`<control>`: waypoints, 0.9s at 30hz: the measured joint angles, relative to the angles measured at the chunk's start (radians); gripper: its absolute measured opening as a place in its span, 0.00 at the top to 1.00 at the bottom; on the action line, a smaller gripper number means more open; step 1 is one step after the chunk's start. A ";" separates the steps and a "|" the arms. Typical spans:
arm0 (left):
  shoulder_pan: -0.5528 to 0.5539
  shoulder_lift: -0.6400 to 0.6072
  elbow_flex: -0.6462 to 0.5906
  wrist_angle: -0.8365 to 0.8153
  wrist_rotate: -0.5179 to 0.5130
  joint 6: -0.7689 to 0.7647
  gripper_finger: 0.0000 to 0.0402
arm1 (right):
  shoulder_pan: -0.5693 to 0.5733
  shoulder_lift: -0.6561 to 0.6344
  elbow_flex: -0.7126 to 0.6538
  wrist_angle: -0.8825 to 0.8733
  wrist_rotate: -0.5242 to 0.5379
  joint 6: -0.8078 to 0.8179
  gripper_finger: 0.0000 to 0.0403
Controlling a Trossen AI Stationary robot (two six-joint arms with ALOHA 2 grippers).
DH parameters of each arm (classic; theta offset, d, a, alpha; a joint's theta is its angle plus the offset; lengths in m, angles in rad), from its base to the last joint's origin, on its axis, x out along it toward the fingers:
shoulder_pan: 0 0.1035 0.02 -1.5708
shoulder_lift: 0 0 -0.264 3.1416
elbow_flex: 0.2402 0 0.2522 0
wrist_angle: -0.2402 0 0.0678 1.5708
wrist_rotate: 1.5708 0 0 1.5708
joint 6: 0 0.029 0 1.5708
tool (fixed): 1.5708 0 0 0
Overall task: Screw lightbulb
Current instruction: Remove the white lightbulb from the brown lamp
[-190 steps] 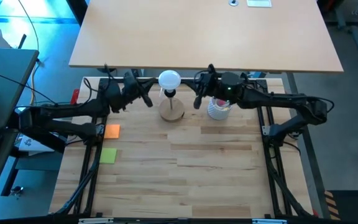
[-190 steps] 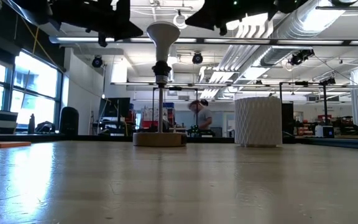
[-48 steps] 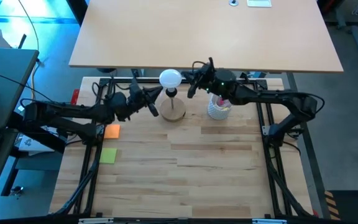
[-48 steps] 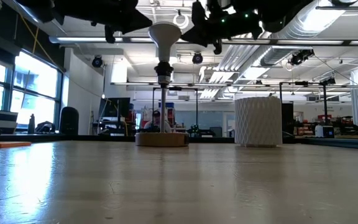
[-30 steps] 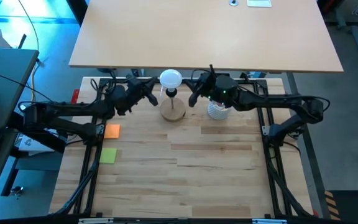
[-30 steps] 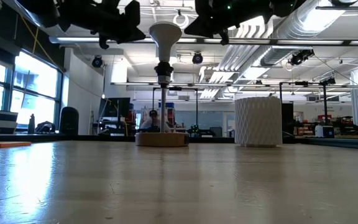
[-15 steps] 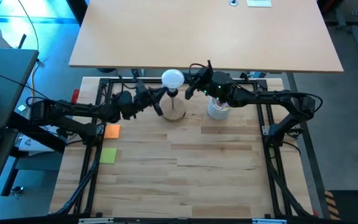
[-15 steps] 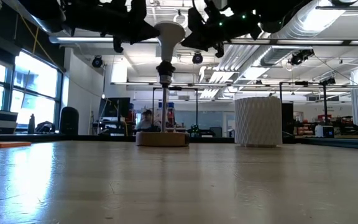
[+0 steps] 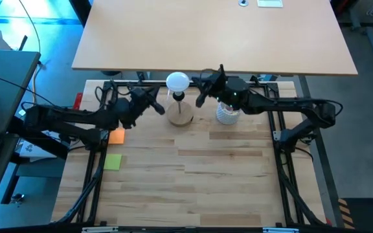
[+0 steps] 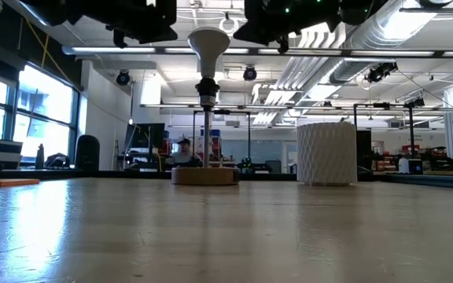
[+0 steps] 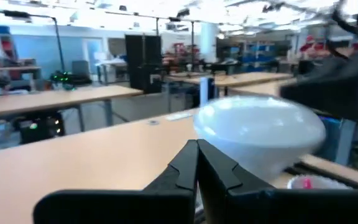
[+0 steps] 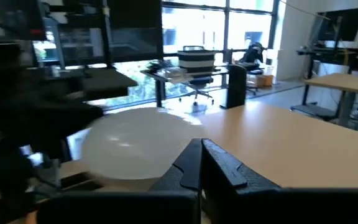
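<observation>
Our closed left gripper (image 9: 158, 107) and right gripper (image 9: 201, 98) have backed off the bulb (image 9: 177, 82), which sits free in its socket, likely between twists.

surface: wooden table (image 9: 199, 175) | on it: wooden disc (image 9: 179, 118), white ribbed cup (image 9: 226, 114), orange pad (image 9: 116, 136), green pad (image 9: 113, 162)

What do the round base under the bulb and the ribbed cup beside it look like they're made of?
Round base disc: looks like wood, pale tan and matt, close in tone to the plank tabletop. White ribbed cup: probably plastic, matt, with evenly moulded ridges; possibly printed.
</observation>
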 joint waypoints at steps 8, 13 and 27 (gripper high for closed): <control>0.139 0.038 0.000 0.032 0.342 -0.114 1.00 | 0.040 0.034 0.000 0.037 0.065 0.004 1.00; 0.122 0.073 -0.001 0.103 0.428 -0.162 1.00 | -0.021 0.100 0.002 0.158 -0.005 0.029 1.00; -0.050 0.028 0.001 0.010 0.122 -0.064 1.00 | -0.137 0.047 0.000 0.054 0.023 -0.054 1.00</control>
